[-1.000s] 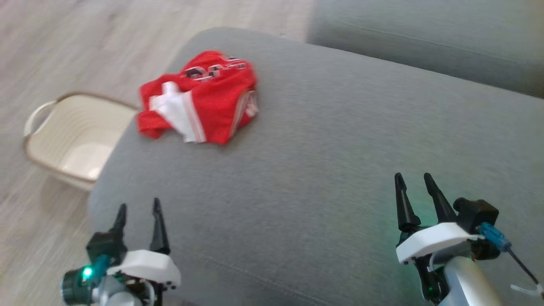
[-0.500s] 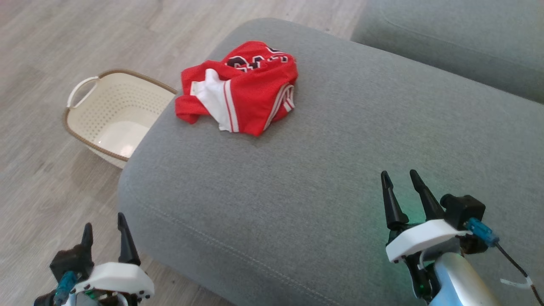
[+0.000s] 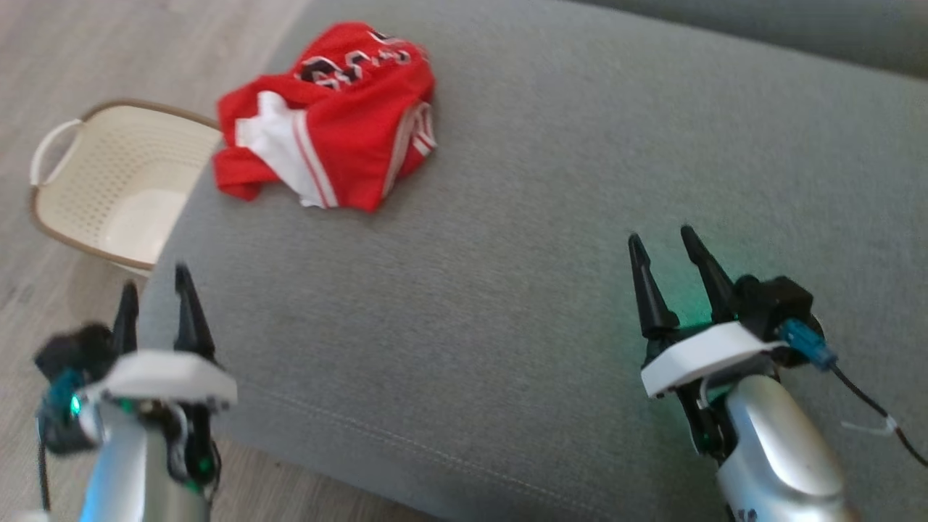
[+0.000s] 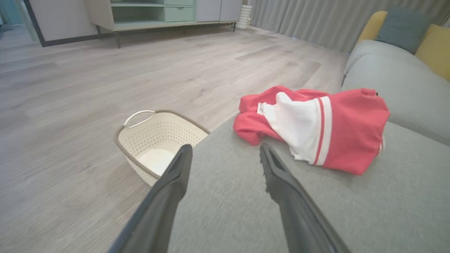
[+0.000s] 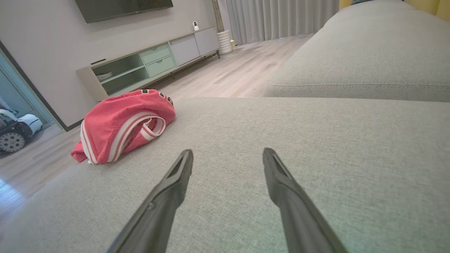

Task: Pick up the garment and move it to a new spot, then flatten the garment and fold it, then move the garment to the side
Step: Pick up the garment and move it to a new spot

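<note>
The garment is a crumpled red jersey with white panels and stripes, lying near the far left corner of the grey sofa cushion. It also appears in the left wrist view and the right wrist view. My left gripper stands open at the cushion's near left edge, well short of the garment, nothing between its fingers. Over the near right part of the cushion my right gripper is open and empty, far from the garment.
A cream perforated laundry basket stands on the wooden floor just left of the cushion, seen too in the left wrist view. A second grey cushion lies beyond. A low cabinet lines the far wall.
The head camera has shifted, so the whole picture has moved. My left gripper has risen higher in the view, up to the cushion's near left edge. Both grippers stay open; the garment lies unchanged.
</note>
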